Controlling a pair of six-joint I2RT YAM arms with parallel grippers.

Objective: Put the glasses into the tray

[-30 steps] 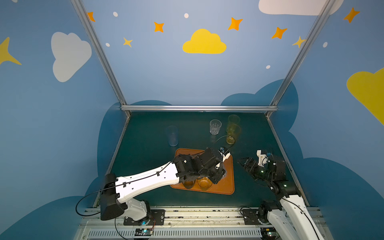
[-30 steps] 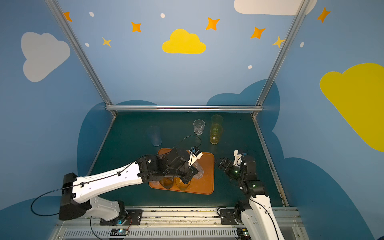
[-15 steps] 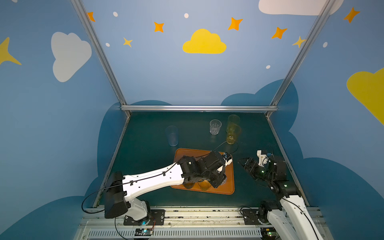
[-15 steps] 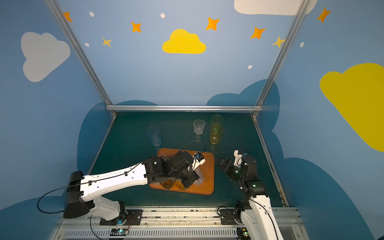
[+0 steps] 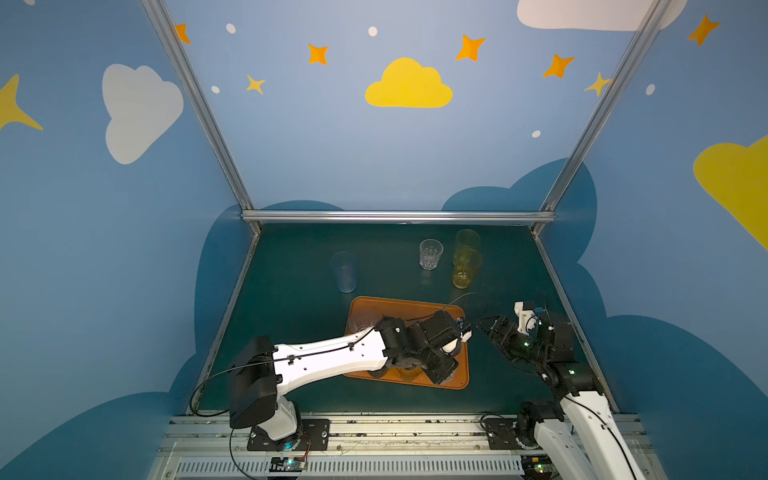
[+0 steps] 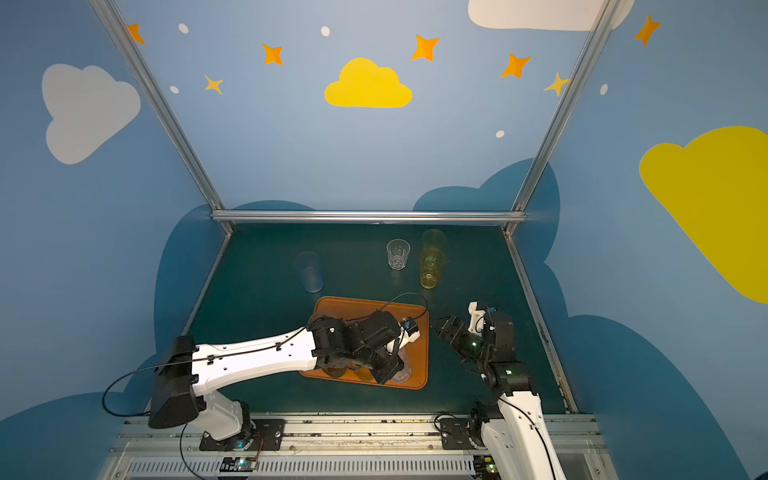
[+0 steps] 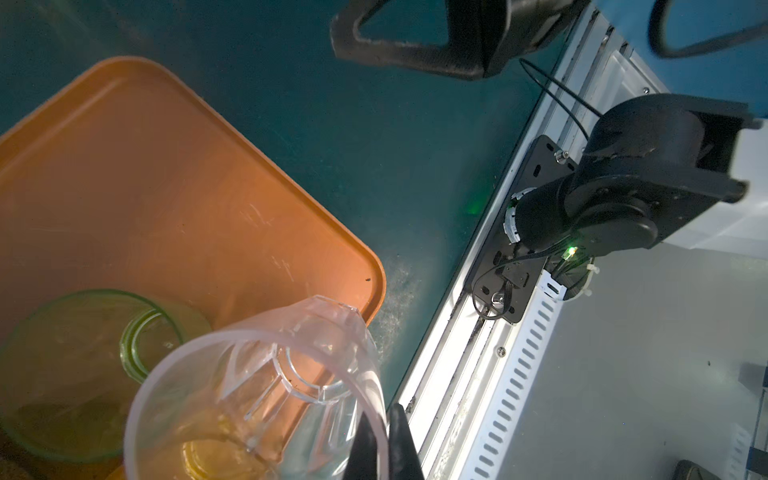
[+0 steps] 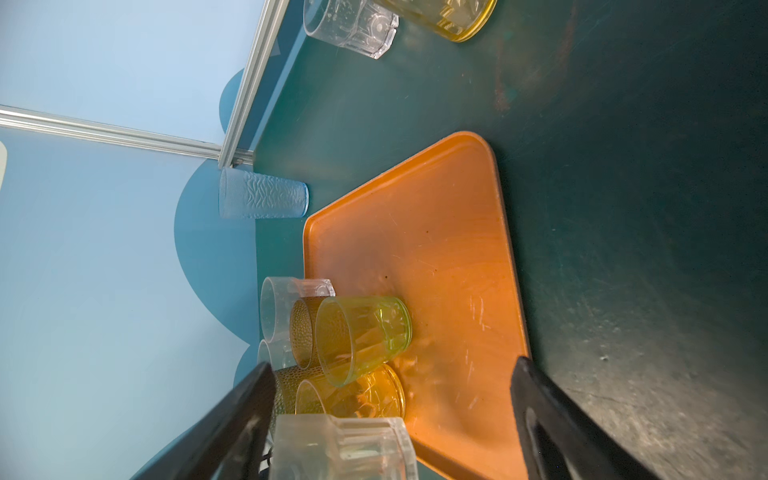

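Wrist view: left hand [image 7: 380, 436] pinches clear tumbler [image 7: 257, 386] rim | top views: hidden | right hand [image 8: 392, 368] spread

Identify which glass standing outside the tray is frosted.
The tall bluish tumbler, alone beyond the tray's far left corner; the others are a clear faceted glass and two yellow tumblers.

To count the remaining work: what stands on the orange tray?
On the tray: a green glass, an amber glass, two brown glasses, and clear glasses partly hidden behind them. The left gripper pinches another clear glass over its corner.

Lab booth (w/ cloud-painted walls [image 5: 332, 158]).
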